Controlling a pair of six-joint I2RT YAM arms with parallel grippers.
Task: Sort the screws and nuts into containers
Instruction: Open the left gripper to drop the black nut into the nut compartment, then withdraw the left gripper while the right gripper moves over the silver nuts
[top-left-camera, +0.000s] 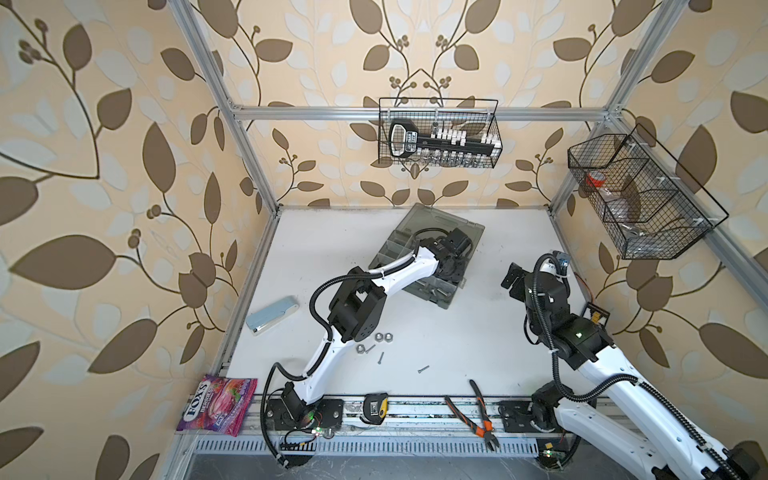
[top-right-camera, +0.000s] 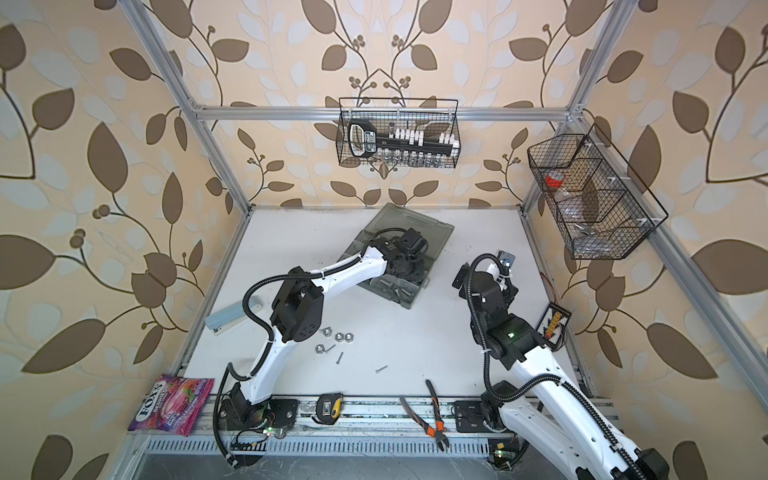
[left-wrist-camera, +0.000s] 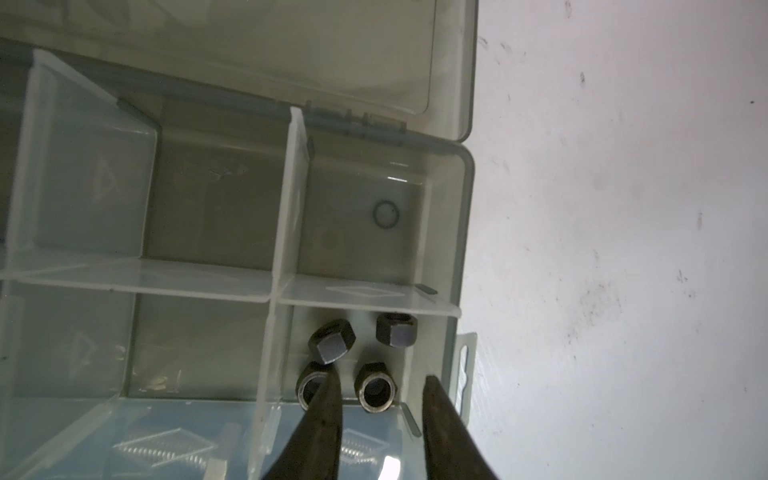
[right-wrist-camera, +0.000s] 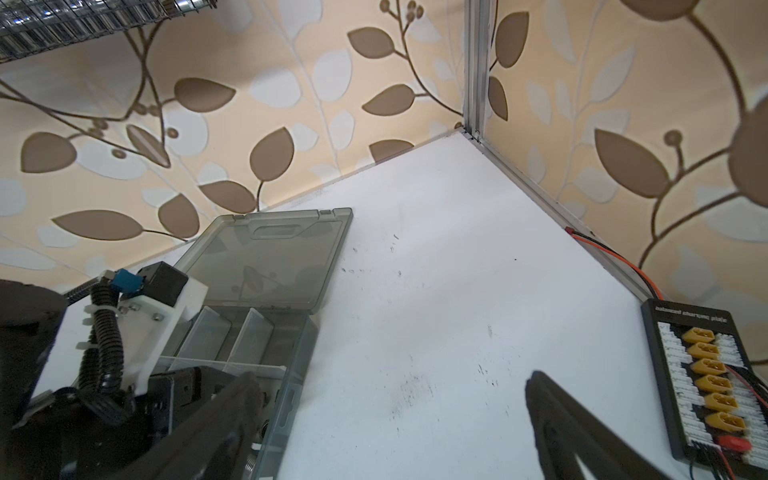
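Observation:
The grey organiser box (top-left-camera: 446, 304) lies open at the table's back middle, in both top views (top-right-camera: 409, 305). My left gripper (left-wrist-camera: 382, 376) hangs over its middle right-hand container (left-wrist-camera: 436, 232). Its jaws are open, and several black nuts (left-wrist-camera: 332, 340) lie on that floor. One nut (left-wrist-camera: 376, 390) lies just beyond the tips, touching neither finger. Silver bolts (top-left-camera: 436, 291) fill a near compartment. Loose silver nuts (top-left-camera: 379, 336) and thin screws (top-left-camera: 380, 357) lie on the table beside the left arm. My right gripper (right-wrist-camera: 392, 380) is open and empty over bare table to the right of the box (right-wrist-camera: 291, 374).
A pale blue case (top-left-camera: 272, 319) lies at the left edge. A candy bag (top-left-camera: 218, 409), tape measure (top-left-camera: 376, 408) and orange-handled pliers (top-left-camera: 478, 419) line the front rail. Two wire baskets (top-left-camera: 438, 133) (top-left-camera: 640, 199) hang on the walls. A charging board (right-wrist-camera: 706, 386) sits by the right wall.

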